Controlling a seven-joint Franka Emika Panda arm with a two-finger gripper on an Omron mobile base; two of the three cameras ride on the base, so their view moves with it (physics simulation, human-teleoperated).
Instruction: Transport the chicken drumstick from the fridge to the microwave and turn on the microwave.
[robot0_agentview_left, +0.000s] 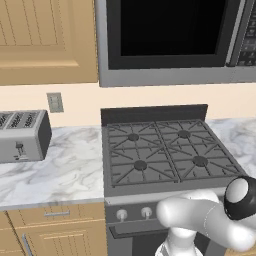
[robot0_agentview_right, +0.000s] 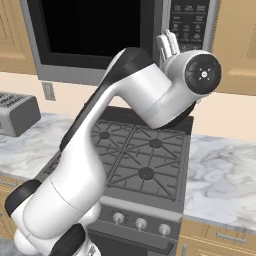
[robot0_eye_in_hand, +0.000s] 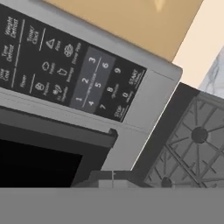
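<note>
1 step left, by the look of it: pressing START on the microwave (robot0_agentview_right: 95, 35) button panel (robot0_eye_in_hand: 65, 65), with the gripper (robot0_agentview_right: 168, 46) raised just before that panel, jaws fully shut and holding nothing. Best done by lining the closed tips square on the START key at the panel's lower right corner and pushing gently, straight in. Hidden behind the closed black door: the chicken drumstick, presumably inside, not confirmable.
</note>
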